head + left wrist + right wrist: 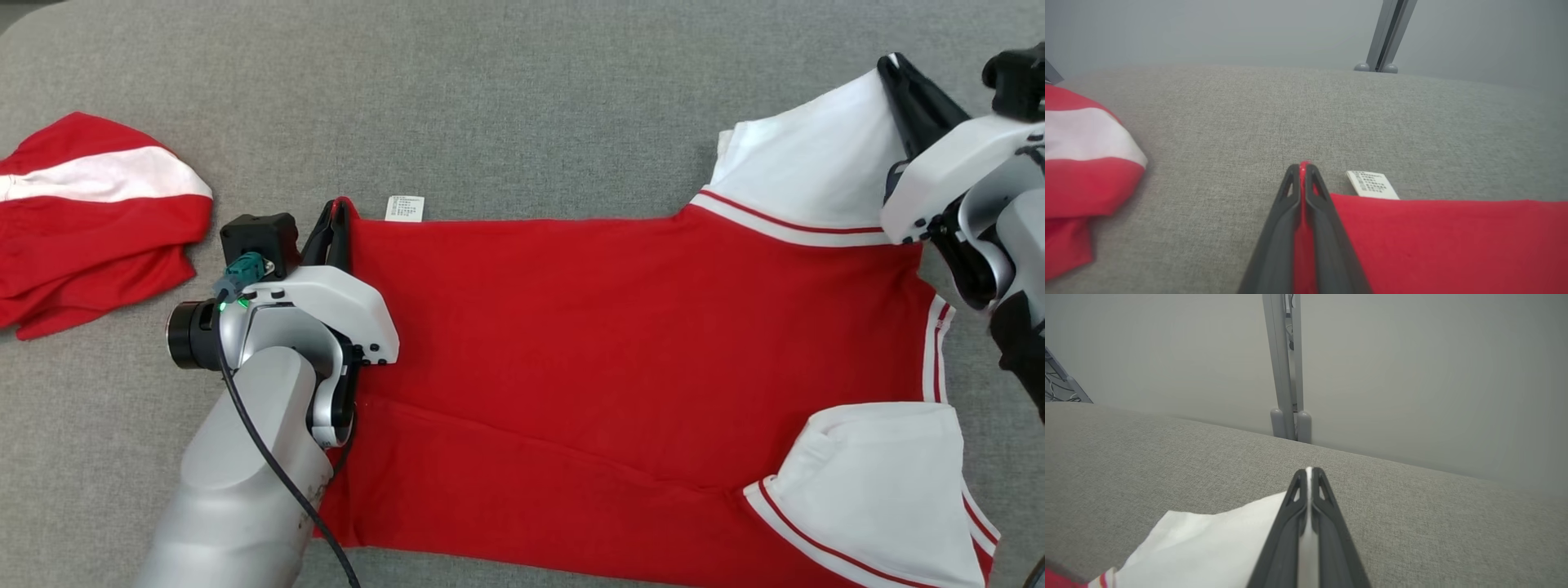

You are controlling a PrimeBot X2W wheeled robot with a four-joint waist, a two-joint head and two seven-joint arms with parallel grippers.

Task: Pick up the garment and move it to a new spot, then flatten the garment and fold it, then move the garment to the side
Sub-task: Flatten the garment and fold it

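While garment (620,327) lies spread, L jaws clamp its red corner, R jaws its white sleeve (808,163).

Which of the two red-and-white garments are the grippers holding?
The spread-out shirt: left gripper pinches its red corner, right gripper a white sleeve. The crumpled garment lies apart, untouched.

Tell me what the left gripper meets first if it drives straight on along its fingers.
Probably nothing: the left gripper, shut on the red garment, points over bare grey cushion; depth is unclear.
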